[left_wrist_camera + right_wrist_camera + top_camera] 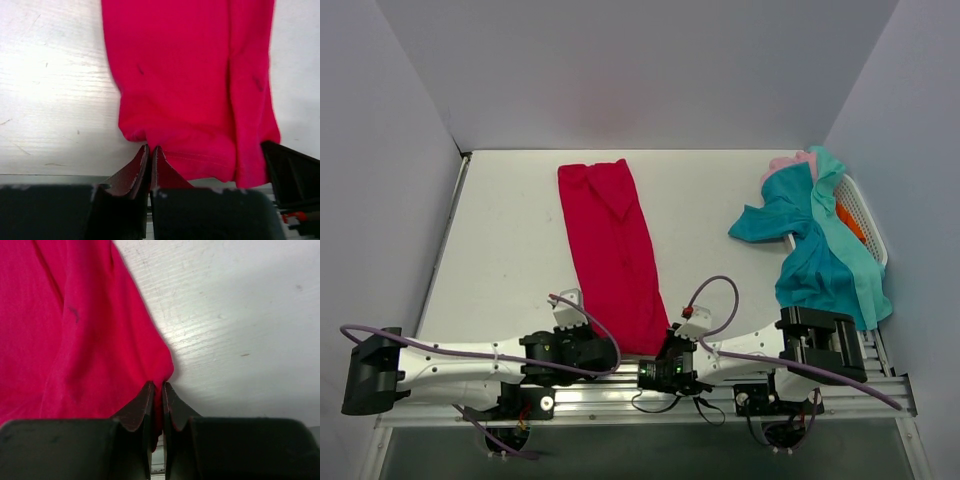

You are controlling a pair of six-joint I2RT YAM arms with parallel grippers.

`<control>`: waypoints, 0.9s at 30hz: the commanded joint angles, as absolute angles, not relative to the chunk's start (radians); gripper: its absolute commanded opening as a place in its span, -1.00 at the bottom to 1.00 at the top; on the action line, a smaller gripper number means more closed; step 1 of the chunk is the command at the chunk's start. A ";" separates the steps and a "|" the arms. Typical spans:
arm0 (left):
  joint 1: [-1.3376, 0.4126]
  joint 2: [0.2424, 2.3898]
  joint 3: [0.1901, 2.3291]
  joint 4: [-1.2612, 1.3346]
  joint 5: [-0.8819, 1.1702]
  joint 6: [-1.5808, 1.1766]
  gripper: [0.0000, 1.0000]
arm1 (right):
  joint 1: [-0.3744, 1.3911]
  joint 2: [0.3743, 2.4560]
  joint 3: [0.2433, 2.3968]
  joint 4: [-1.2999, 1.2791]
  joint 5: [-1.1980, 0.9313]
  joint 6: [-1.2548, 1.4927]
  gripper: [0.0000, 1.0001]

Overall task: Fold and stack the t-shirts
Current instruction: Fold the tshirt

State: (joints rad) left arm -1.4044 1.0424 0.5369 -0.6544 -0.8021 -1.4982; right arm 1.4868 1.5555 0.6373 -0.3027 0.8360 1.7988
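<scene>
A crimson red t-shirt [610, 250] lies as a long, narrow folded strip down the middle of the table, its near end at the arms. My left gripper [613, 350] [151, 149] is shut on the near hem of the red t-shirt [190, 75], close to its left corner. The right gripper [658, 352] [158, 386] is shut on the near right corner of the red t-shirt [60, 330], with cloth showing between its fingers. Teal t-shirts [820, 260] and a pale pink t-shirt [790, 162] hang bunched over the basket at the right.
A white slotted basket [865, 215] stands against the right wall under the pile. White walls close in the table on three sides. A metal rail [620, 395] with the arm bases runs along the near edge. The right arm's dark body [292, 170] shows beside the shirt.
</scene>
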 commanded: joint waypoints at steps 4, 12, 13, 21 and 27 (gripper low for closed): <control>-1.405 0.977 0.675 -0.905 -0.942 -1.536 -0.95 | 1.490 1.493 0.770 -0.667 0.965 1.815 -1.00; -1.381 0.925 0.753 -0.950 -1.014 -1.459 -0.95 | 1.459 1.485 0.963 -0.854 1.107 1.802 -1.00; -1.362 0.923 0.761 -0.939 -1.017 -1.447 -0.95 | 1.451 1.488 0.977 -0.856 1.115 1.780 -1.00; -1.184 0.907 0.749 -0.694 -0.934 -1.157 -0.95 | 1.333 1.522 1.072 -0.787 1.169 1.611 -1.00; -1.010 0.925 0.735 -0.482 -0.833 -0.922 -0.95 | 1.243 1.503 1.057 -0.520 1.170 1.304 -1.00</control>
State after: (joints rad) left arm -1.0908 0.9237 0.7280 -0.6224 -0.8749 -1.1061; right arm 1.2793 1.5146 1.0534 -0.6022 1.0779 1.5112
